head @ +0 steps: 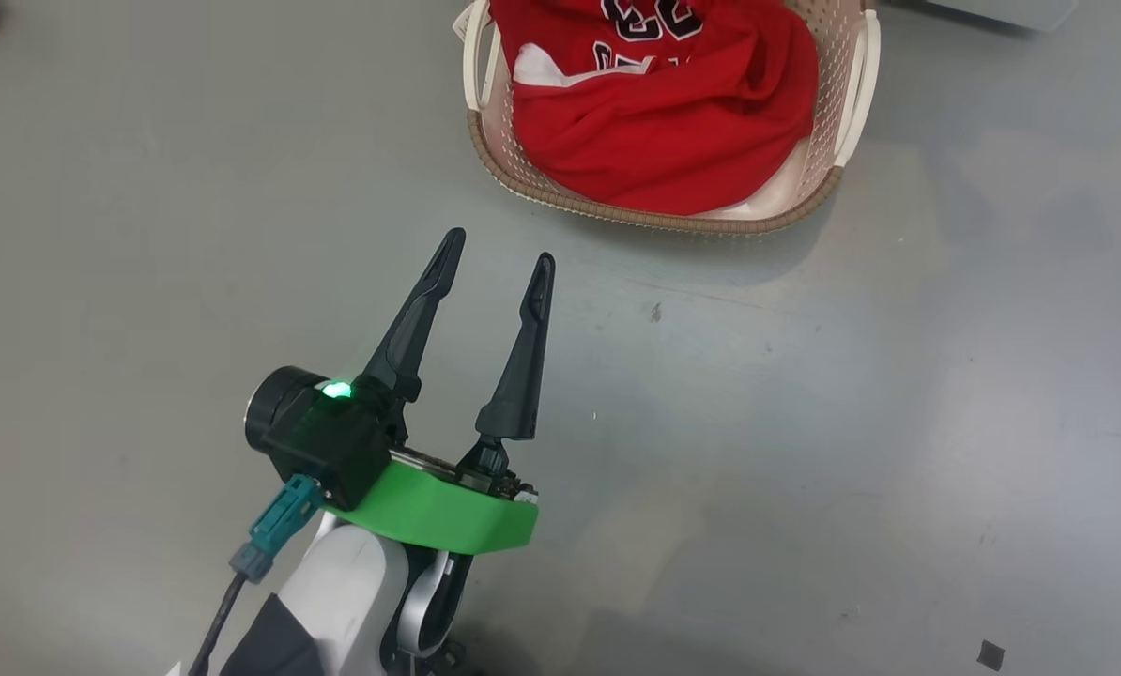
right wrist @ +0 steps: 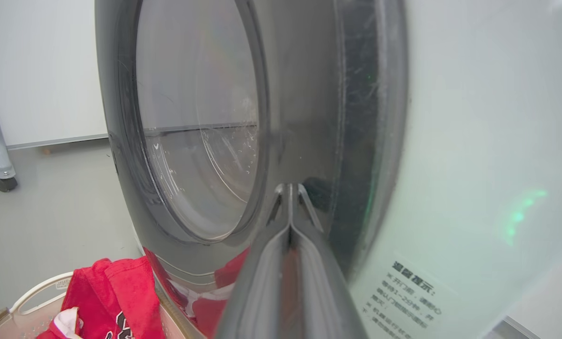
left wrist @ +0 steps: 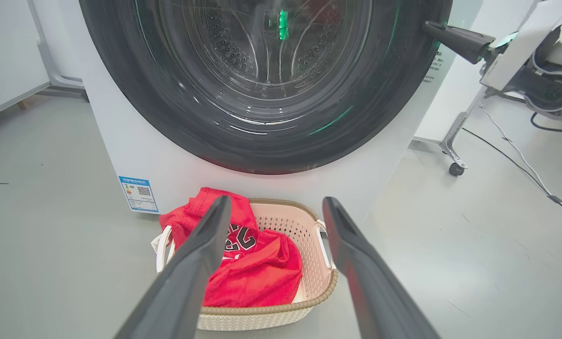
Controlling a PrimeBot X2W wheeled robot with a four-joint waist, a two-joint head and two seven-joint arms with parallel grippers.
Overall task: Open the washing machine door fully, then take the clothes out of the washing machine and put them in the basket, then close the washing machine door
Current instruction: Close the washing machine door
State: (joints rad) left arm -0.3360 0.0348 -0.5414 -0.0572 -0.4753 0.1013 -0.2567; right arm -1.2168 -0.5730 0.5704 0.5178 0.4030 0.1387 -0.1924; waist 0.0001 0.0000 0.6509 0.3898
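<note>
Fingers of right gripper together, empty, tips at black rim of washing machine door, frame centre; door straight ahead, apparently shut. Farther left gripper spread, lower left. Red clothes in basket, top centre.

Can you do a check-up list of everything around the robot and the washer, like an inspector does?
Surface: grey floor, a few faint marks.
Job's things: clothes lie in the basket; washing machine door looks shut against the washing machine.
Clutter: small dark square on the floor.
Grippers: left gripper open and empty, above the floor; right gripper shut, tips at the door's black rim.
Cables: cable with teal plug on the left arm; cables on the floor beside the machine.
Surroundings: white wall, wheeled stand.
</note>
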